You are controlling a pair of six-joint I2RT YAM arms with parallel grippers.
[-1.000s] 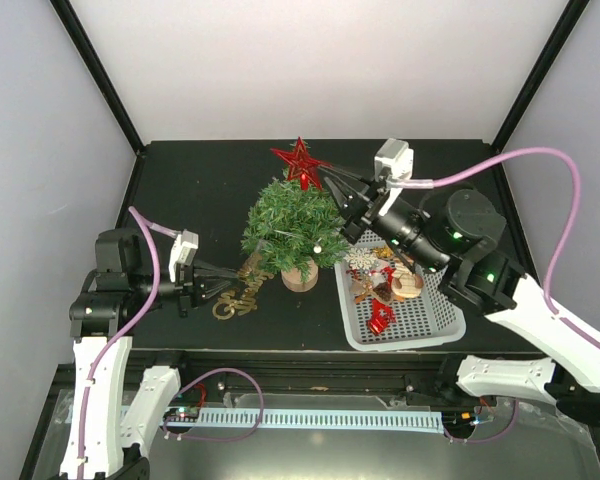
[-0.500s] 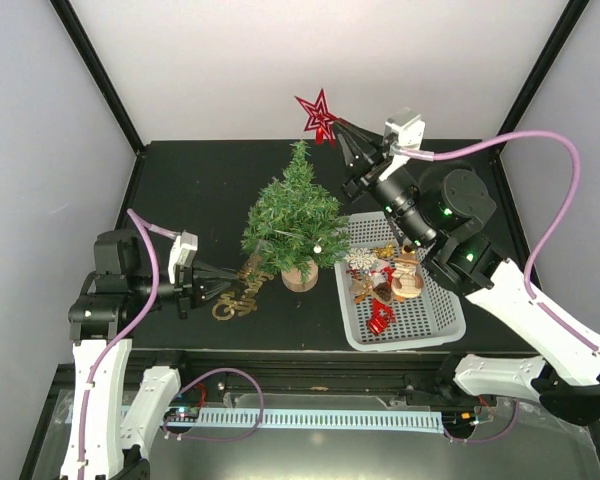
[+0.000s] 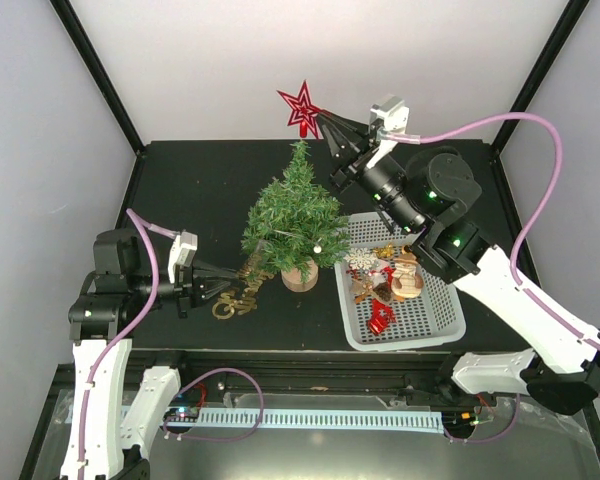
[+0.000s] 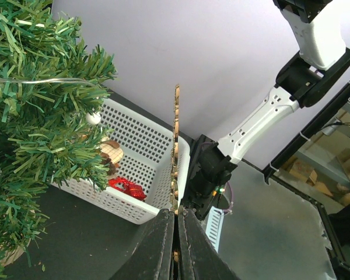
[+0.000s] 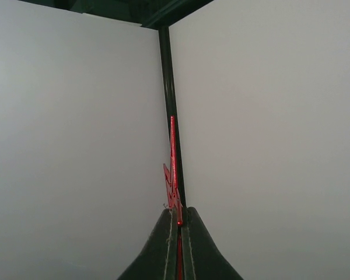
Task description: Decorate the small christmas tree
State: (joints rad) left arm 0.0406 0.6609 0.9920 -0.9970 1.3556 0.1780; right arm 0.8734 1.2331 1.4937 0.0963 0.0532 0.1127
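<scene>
- Small christmas tree [image 3: 295,225], a dark-green bushy artificial pine on a round light wooden disc, stands upright near the middle of the black table [image 3: 190,185], closer to the front edge than the back.
- A white perforated plastic basket [image 3: 405,342] sits just beside the tree's right side. Its near rim runs close to the front edge, and small ornaments lie inside.
- The right gripper [image 3: 323,119] is clamped on a red glitter star [image 3: 302,107]. The star is raised in the air just past the treetop toward the back edge, not touching it.
- The left gripper [image 3: 232,284] is pinched on a flat gold glitter ornament [image 3: 245,290], well above the table and just left of the tree's branches.
- Bare tabletop shows between the tree and the left and back edges.
</scene>
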